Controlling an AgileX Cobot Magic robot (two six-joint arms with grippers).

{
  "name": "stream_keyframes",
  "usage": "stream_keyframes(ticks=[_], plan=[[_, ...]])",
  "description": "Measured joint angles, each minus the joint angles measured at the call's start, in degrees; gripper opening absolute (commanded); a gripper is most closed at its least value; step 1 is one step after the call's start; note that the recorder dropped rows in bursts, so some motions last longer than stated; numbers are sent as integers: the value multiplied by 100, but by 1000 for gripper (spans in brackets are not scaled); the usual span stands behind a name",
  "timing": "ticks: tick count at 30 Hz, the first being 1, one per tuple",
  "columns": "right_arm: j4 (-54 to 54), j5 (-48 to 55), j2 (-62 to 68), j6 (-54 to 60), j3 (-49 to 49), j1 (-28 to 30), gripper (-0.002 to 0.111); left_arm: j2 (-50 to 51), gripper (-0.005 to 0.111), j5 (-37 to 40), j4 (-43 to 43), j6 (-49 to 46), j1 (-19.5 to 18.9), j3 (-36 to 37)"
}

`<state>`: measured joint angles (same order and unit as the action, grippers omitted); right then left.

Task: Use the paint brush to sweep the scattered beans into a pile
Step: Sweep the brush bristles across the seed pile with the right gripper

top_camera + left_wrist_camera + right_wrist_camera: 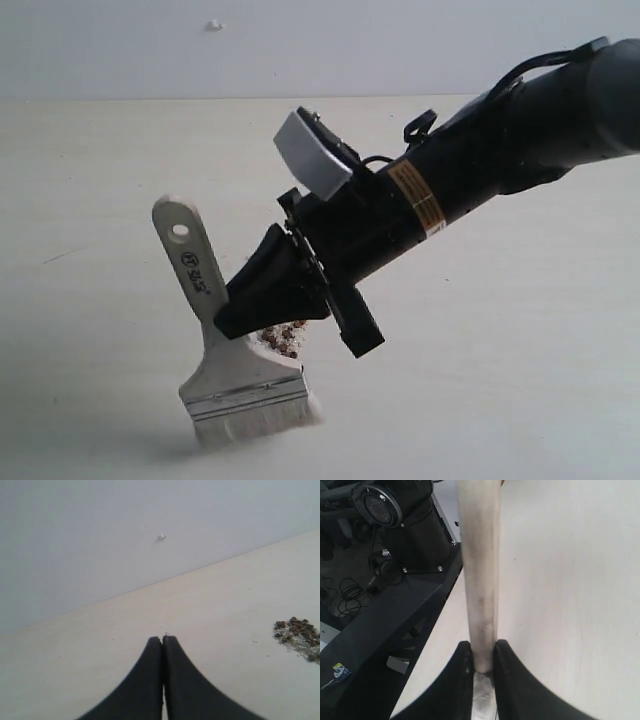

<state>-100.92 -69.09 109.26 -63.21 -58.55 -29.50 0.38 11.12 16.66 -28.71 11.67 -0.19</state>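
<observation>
Ext. view: right gripper (250, 295) pinches the paint brush (235, 385) mid-handle. Bristles hang above the bench (500, 380), handle tilts up. The beans (283, 338) sit just beside the brush, under that gripper, well off the back edge.
Left wrist view: left gripper (163, 641) closed, empty, beans well apart.
Right wrist view: handle squeezed tight.

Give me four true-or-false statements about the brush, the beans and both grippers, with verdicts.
1. The right gripper is shut on the paint brush handle. True.
2. The paint brush lies flat on the table. False: it is held tilted, bristles down above the table, handle raised.
3. The left gripper holds a second brush. False: it is shut and empty.
4. The beans lie on the table mingled with whitish grains. True.
</observation>
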Motion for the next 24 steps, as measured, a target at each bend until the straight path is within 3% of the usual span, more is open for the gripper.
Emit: stream_keyframes(ticks=[13, 24], plan=[[423, -52, 724, 912, 0, 720, 0, 0, 0, 0, 0, 0, 0, 0], [525, -38, 1236, 988, -753, 774, 0, 0, 0, 0, 0, 0, 0, 0]])
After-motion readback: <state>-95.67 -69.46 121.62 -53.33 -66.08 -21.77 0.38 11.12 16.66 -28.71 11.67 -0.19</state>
